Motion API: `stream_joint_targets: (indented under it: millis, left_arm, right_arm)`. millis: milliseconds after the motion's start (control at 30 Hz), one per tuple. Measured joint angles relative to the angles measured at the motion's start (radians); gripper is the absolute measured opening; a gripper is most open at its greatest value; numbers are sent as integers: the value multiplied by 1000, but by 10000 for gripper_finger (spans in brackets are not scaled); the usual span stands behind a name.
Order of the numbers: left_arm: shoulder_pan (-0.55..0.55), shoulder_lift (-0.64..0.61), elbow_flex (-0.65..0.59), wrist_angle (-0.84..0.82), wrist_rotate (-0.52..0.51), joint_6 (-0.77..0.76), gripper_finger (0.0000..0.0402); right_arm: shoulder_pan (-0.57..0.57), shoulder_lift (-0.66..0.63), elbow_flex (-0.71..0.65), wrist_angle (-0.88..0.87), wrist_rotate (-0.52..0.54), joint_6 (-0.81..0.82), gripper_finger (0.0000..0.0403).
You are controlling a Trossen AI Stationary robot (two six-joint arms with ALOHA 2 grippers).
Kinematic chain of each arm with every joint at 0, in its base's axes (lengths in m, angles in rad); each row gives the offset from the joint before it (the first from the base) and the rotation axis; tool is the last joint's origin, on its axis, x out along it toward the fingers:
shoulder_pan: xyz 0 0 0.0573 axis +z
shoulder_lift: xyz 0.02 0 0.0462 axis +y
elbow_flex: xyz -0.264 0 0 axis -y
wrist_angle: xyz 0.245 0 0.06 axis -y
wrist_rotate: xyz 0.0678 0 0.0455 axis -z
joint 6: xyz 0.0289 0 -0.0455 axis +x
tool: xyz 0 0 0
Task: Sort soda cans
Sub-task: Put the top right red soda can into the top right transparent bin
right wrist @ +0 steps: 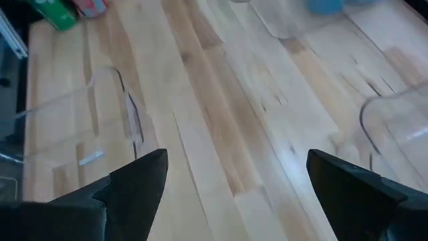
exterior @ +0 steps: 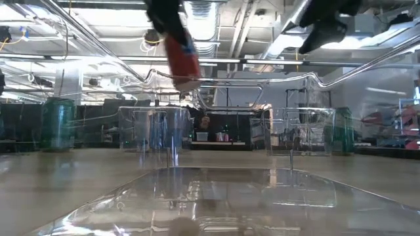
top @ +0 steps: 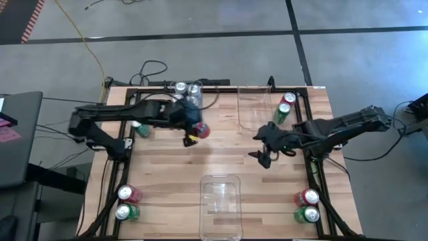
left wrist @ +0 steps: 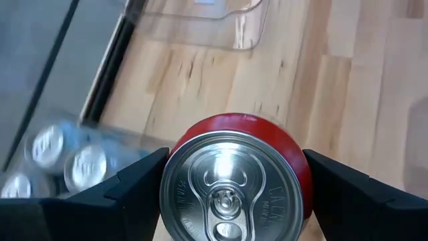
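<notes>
The red can (left wrist: pixel 235 184) is cut off below; blurred silver-blue cans (left wrist: pixel 63 159) sit beside it.

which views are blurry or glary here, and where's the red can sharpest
Left wrist view: the red can is sharpest, between the left tool's fingers, while the silver cans at the edge smear. Low view: the clear bin up close is soft with glare, and ceiling lights are bright. Right wrist view: the tabletop looks softly blurred. High view: evenly lit.

You see two dark arms | left arm (top: pixel 127 115): matte black, jointed boxy links | right arm (top: pixel 341 127): same black build | left hand (left wrist: pixel 231 194): two flat, wedge-shaped black fingers | right hand (right wrist: pixel 231 184): identical black wedge fingers
</notes>
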Motion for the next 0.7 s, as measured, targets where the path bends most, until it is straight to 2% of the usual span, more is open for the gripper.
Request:
stream_joint_targets:
  millis: [300, 533, 700]
  left_arm:
    - [22, 287, 361, 46, 6, 207, 301]
    - [131, 486, 625, 38, 134, 298, 301]
    - [221, 643, 792, 54, 162, 336, 301]
  right_arm:
    - [129, -2, 0, -167, 148, 173, 375]
    - [220, -2, 0, -250, 250, 267, 375]
    - [295, 5, -6, -333, 330, 395, 375]
